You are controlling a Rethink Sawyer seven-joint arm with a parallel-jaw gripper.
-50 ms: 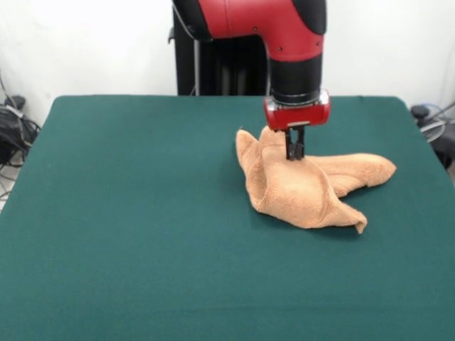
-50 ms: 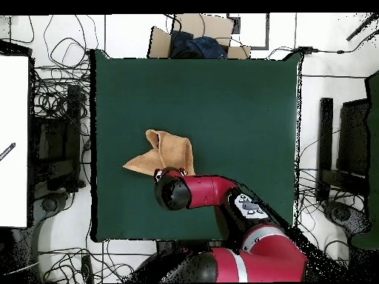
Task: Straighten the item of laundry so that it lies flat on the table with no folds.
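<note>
The item of laundry [image 1: 306, 186] is a light orange-tan towel, crumpled and folded over itself on the green table [image 1: 142, 213], right of centre in the front view. One part is pulled up into a peak. My gripper [image 1: 294, 151] hangs straight down over that peak with its dark fingers close together, pinching the cloth at the top. In the overhead view the towel [image 2: 172, 151] lies left of centre, and the arm's wrist covers the gripper and the towel's near part.
The table's green cloth [image 2: 237, 111] stretches wide around the towel on all sides. Cables and equipment [image 2: 59, 126] lie off the table's edges. A cardboard box [image 2: 196, 33] sits beyond the far edge in the overhead view.
</note>
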